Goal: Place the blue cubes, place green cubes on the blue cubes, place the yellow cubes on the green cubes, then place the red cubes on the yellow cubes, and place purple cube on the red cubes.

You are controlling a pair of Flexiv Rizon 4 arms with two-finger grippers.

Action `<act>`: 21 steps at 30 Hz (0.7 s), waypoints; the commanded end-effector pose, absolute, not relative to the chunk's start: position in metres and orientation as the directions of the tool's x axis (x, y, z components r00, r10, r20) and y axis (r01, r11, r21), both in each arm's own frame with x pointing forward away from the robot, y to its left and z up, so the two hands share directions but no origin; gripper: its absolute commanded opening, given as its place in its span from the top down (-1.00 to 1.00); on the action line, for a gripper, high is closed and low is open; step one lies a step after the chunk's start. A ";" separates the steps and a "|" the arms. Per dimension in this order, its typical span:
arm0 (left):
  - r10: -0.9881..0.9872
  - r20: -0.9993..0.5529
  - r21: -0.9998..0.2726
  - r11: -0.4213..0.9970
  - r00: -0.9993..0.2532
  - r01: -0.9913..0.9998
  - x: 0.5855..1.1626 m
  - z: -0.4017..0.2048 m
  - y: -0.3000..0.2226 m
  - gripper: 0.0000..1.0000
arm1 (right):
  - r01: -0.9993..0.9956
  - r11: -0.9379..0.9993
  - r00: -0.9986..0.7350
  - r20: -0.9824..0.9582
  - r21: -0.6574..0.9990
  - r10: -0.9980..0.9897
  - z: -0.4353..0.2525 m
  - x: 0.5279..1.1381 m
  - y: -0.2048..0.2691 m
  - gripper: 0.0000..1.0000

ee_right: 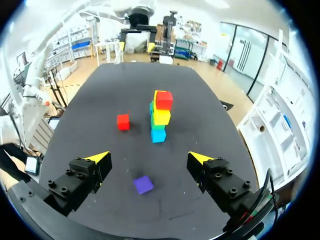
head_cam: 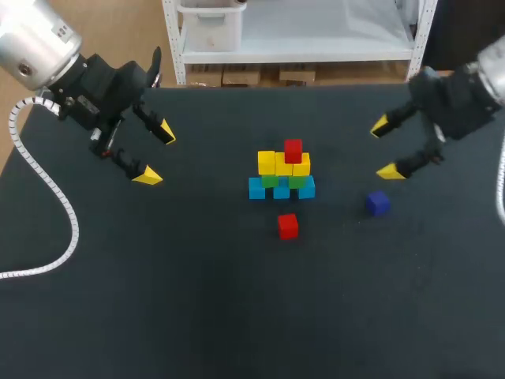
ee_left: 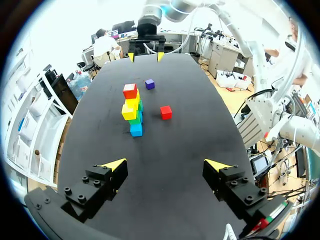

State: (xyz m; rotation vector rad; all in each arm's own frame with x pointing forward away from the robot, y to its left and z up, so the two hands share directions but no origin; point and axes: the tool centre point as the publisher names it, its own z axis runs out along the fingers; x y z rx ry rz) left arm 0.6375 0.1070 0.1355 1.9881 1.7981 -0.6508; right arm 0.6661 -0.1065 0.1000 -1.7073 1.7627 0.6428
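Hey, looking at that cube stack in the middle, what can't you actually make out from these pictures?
Head view: the small green cubes are largely covered by the small yellow cubes above, so their number is unclear.
Left wrist view: the multicoloured cube stack is seen end-on, so each row's nearest cube hides those behind.
Right wrist view: the same; only one small blue cube shows at the base.

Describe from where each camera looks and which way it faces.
Head view: above and behind, looking down on the table; left gripper and right gripper enter from the sides.
Left wrist view: on the left arm, facing the cube stack; its gripper shows, open.
Right wrist view: on the right arm, facing the opposite way; its gripper shows, open.
All three share the cube stack and loose red cube; each wrist view sees the other gripper.
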 end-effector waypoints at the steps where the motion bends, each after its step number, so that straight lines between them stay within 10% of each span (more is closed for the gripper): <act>1: 0.817 -0.571 -0.028 -0.112 0.076 0.993 0.639 0.135 0.107 -1.00 | -0.997 0.054 0.019 -0.848 -0.056 -0.530 0.096 0.652 -0.138 -1.00; 21: 0.817 -0.571 -0.028 -0.112 0.076 0.993 0.639 0.135 0.107 -1.00 | -0.998 0.008 0.044 -0.826 -0.058 -0.562 0.086 0.649 -0.188 -1.00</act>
